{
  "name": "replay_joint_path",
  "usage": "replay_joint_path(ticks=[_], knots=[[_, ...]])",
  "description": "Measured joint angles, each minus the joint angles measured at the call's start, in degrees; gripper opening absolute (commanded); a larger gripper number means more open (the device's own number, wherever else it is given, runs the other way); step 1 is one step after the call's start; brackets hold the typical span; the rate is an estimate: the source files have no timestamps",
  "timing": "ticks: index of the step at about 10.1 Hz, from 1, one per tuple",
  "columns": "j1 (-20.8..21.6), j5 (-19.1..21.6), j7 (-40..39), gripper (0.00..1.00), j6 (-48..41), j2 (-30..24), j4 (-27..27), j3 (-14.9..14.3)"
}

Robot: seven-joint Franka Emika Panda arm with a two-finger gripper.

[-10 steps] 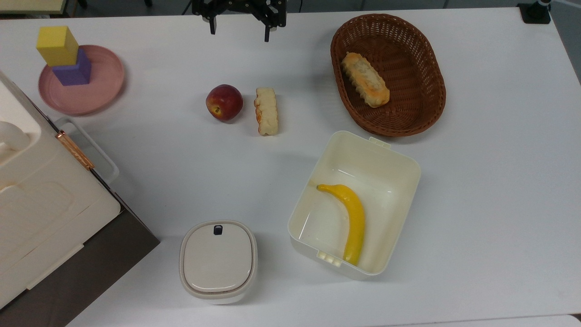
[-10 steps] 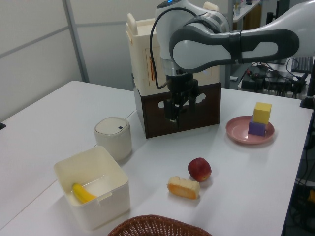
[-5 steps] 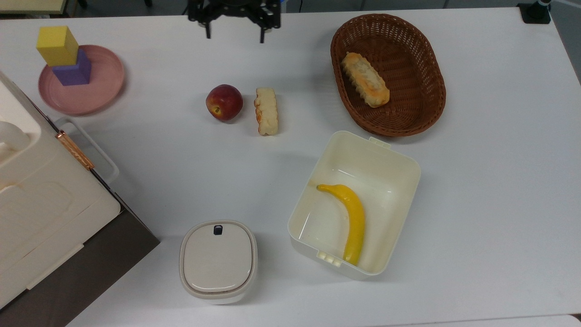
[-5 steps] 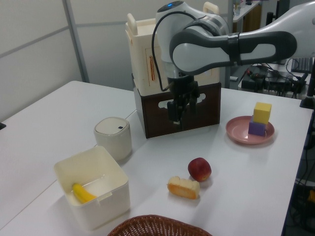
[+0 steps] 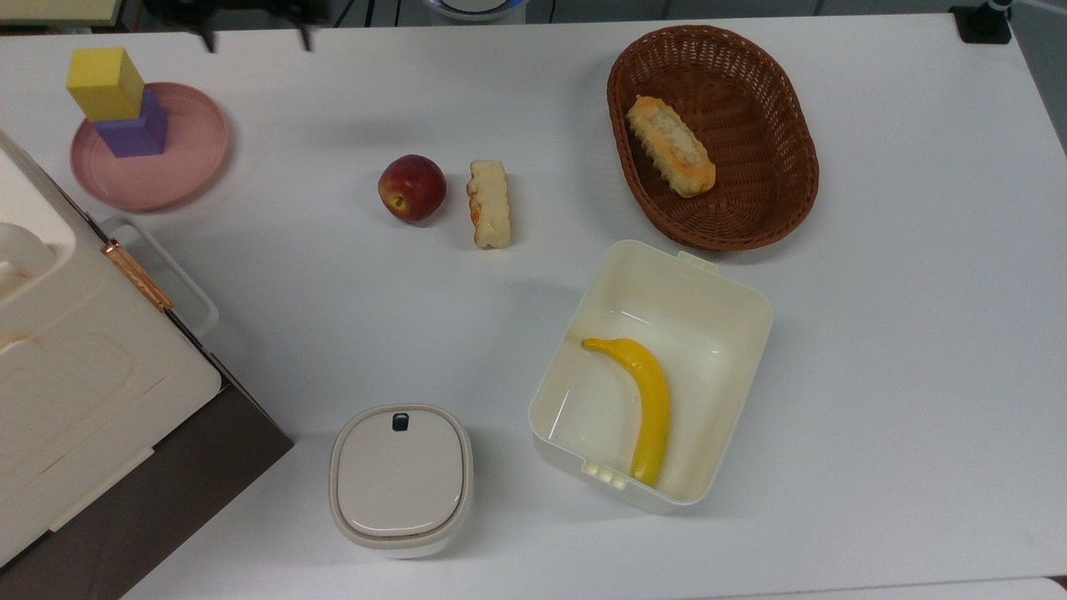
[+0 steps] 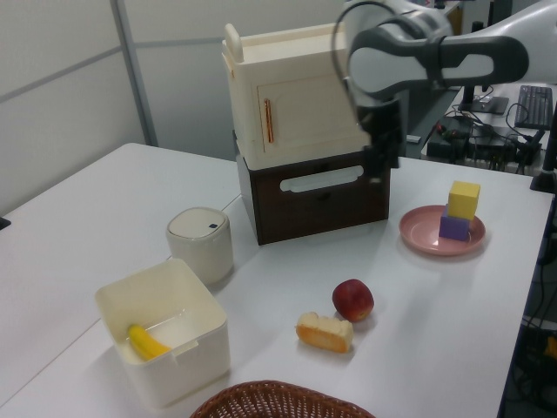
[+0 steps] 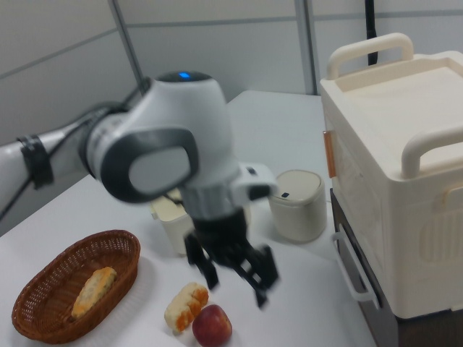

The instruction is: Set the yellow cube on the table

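The yellow cube (image 5: 105, 80) sat on top of the purple cube (image 5: 133, 129) on the pink plate (image 5: 193, 158), at the top view's far left, while the tool (image 7: 233, 278) hung empty with its fingers spread wide, above the tabletop (image 5: 900, 333) and well apart from the stack. The step in hand was judged to be the approach — the tool should come down squarely over the yellow cube, fingers on two opposite flat faces. It should close high enough to clear the purple cube, then lift straight up so the lower block is not dragged off the plate.

A lab or office: partition walls (image 6: 61, 78), a keyboard (image 6: 538, 94) on desks behind.
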Motion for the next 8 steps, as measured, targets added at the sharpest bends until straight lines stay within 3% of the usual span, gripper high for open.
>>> replay_joint_path(ticks=[2,4,6,8], knots=[[-11.0,-0.1,-16.3,1.0,4.7,0.0,-2.9,-0.2],[-19.8,-0.1,-26.1,1.0,11.8,0.7,-5.6,-0.7],[-21.1,-0.1,-29.3,1.0,15.7,3.7,-6.3,-4.4],[-21.1,-0.1,-29.6,1.0,17.9,6.9,-6.6,-5.2]])
